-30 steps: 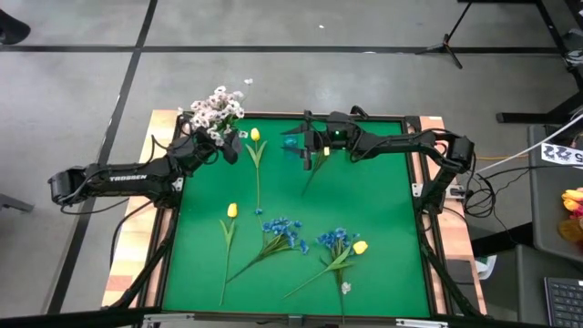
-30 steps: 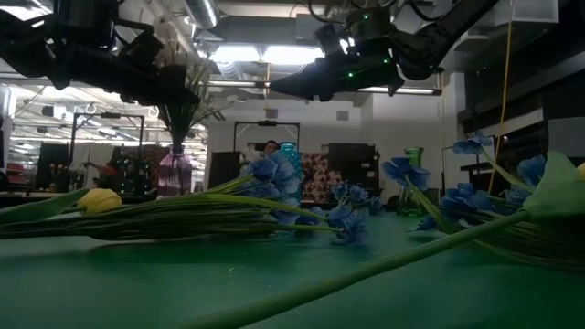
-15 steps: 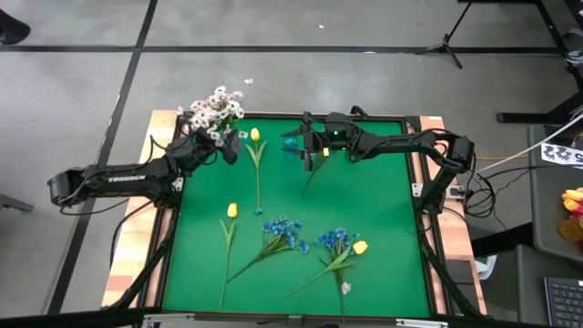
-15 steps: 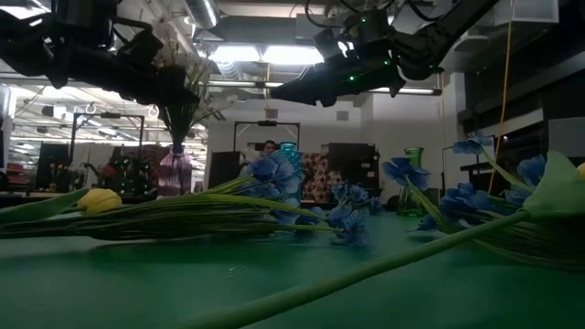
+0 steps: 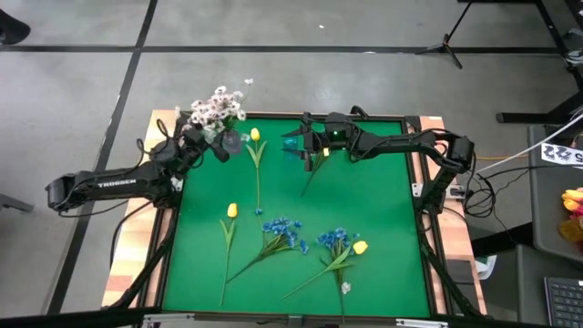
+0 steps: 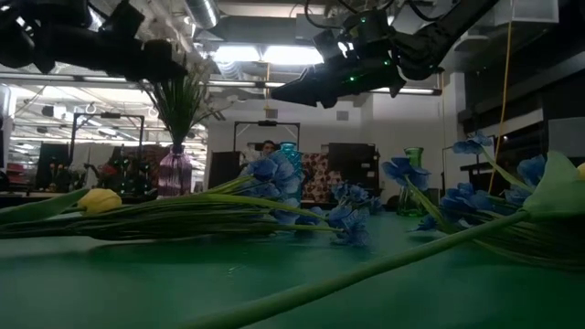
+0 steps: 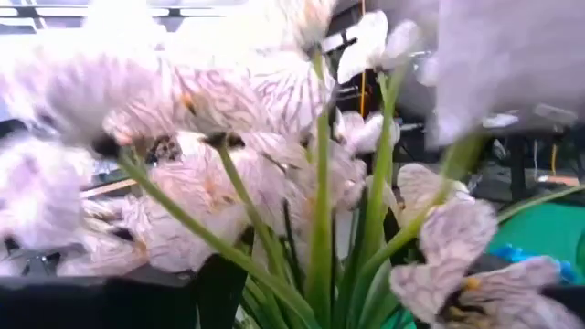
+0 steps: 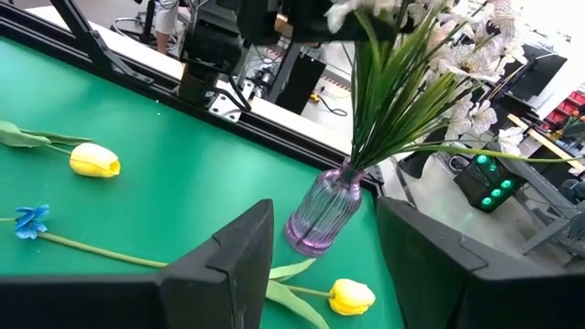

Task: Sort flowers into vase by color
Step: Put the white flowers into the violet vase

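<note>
where the green tabletop (image 5: 383, 228) meets grey floor, a purple vase (image 8: 322, 214) of white flowers (image 5: 215, 108) stands at the far left corner, with yellow tulips (image 5: 231, 211) and blue blooms (image 5: 283, 228) lying loose nearer. the left claw (image 5: 202, 137), fingers wide, hangs just beside the white sprays. the right claw (image 5: 299, 146) gapes empty by a teal vase (image 6: 290, 151).

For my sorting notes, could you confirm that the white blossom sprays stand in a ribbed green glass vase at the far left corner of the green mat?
Not quite: the ribbed glass vase holding the white blossom sprays is purple, not green, as the right wrist view shows. It does stand at the far left corner of the green mat.
</note>
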Robot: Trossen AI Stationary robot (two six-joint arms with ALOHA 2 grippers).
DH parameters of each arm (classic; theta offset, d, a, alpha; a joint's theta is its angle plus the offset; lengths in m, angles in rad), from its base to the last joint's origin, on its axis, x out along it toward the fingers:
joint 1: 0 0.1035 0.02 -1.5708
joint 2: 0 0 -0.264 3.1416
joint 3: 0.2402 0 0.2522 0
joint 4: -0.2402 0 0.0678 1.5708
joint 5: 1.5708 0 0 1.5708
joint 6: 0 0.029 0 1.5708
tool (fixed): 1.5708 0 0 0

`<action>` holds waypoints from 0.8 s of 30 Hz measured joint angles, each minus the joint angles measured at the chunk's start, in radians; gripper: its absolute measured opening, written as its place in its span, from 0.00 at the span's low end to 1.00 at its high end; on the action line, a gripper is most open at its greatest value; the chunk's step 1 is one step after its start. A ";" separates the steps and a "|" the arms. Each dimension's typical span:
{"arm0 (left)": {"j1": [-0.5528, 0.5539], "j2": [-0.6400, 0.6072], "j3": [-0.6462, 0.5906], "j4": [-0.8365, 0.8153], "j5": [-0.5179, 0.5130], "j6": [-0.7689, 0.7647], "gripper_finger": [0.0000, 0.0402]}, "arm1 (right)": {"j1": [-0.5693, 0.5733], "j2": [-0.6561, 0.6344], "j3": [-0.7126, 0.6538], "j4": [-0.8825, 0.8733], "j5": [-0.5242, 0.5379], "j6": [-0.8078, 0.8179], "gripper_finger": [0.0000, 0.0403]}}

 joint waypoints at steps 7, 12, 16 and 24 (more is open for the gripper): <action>0.000 -0.055 0.000 0.000 -0.004 0.002 0.61 | 0.000 0.000 0.000 -0.011 0.000 0.000 0.48; 0.000 -0.088 0.000 0.002 -0.004 0.020 0.61 | 0.000 0.000 0.000 -0.011 0.000 0.000 0.48; 0.000 -0.118 0.000 0.009 -0.004 0.020 0.61 | 0.000 0.000 0.000 -0.011 0.000 0.001 0.48; 0.000 -0.168 0.000 0.015 -0.003 -0.030 0.61 | 0.000 0.000 0.000 -0.010 0.000 0.001 0.48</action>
